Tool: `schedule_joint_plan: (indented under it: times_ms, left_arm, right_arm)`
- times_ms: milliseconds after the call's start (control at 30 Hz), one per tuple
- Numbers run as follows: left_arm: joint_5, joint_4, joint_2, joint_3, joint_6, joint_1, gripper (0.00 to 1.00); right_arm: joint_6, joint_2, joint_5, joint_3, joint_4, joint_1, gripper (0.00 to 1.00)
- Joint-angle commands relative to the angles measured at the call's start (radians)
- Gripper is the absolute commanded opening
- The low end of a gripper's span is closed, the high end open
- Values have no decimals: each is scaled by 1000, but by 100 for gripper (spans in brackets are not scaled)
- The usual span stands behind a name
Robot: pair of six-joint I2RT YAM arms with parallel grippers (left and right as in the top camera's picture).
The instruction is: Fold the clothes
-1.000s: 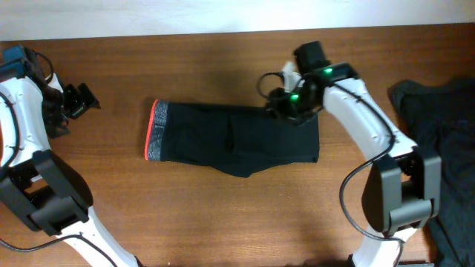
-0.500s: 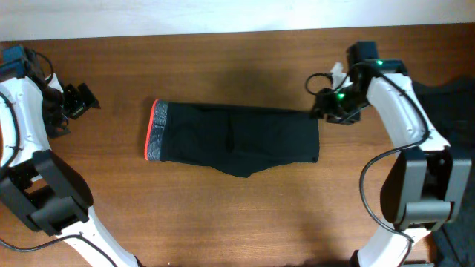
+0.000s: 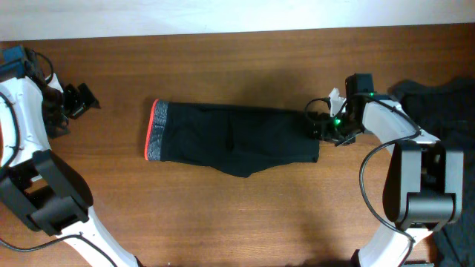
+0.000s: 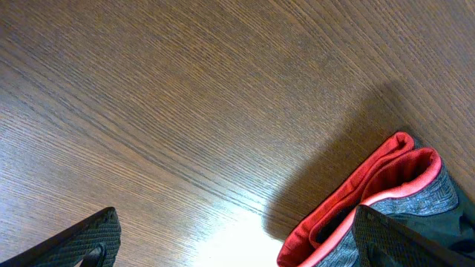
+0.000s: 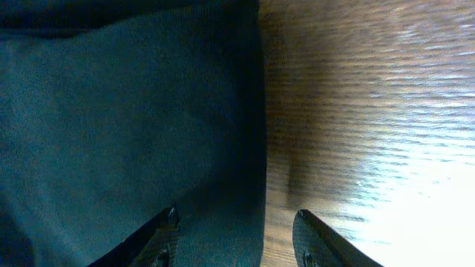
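Note:
The clothes point(image 3: 237, 141), black trousers, lie folded flat in the middle of the table, with the grey, red-edged waistband point(image 3: 156, 132) at their left end. My right gripper point(image 3: 320, 127) is at the trousers' right edge. In the right wrist view it point(image 5: 237, 241) is open and astride that edge: one finger point(image 5: 159, 237) is over the black fabric point(image 5: 126, 126), the other point(image 5: 319, 241) over bare wood. My left gripper point(image 3: 78, 102) hangs wide open far to the left, apart from the trousers. In its own view it point(image 4: 237, 248) holds nothing, and the red waistband point(image 4: 356, 196) shows by its right finger point(image 4: 404, 241).
A dark rumpled heap of garments point(image 3: 445, 126) lies at the table's right end, close behind my right arm. The wooden table point(image 3: 223, 215) ends at a white wall along the top. Each arm's base stands at a lower corner.
My right gripper left the trousers' upper right corner, swung out to the right, then came back down to their right edge. The trousers and left arm stayed still.

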Motion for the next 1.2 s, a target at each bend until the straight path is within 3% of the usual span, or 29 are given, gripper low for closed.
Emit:
schedule_joint_plan:
  times_ms: [0,100,200,433,600,833,1167]
  left_arm:
    - [-3,-1,-26,15,9,3,99]
    - [-3,-1,-26,15,9,3,99]
    - [-3,-1,-26,15,9,3,99]
    - [-3,-1,-26,15,9,3,99]
    - [-3,-1,-26,15,9,3,99]
    - [-3,-1,-26,15,9,3,99]
    - [-3,-1,-26,15,9,2,99]
  right_arm:
    - [-8,-1,-41,-34,29,3,54]
    - [-8,-1,-42,-45,40,4,53]
    - [-8,-1,-60,-45,41,5,41]
    - [-8,-1,-63,-45,66,4,40]
    - [-8,-1,-63,-45,71,4,4]
    - [-8,-4,-63,-27,55,-21,4]
    - [-86,-5,-63,138,-197,-221,4]
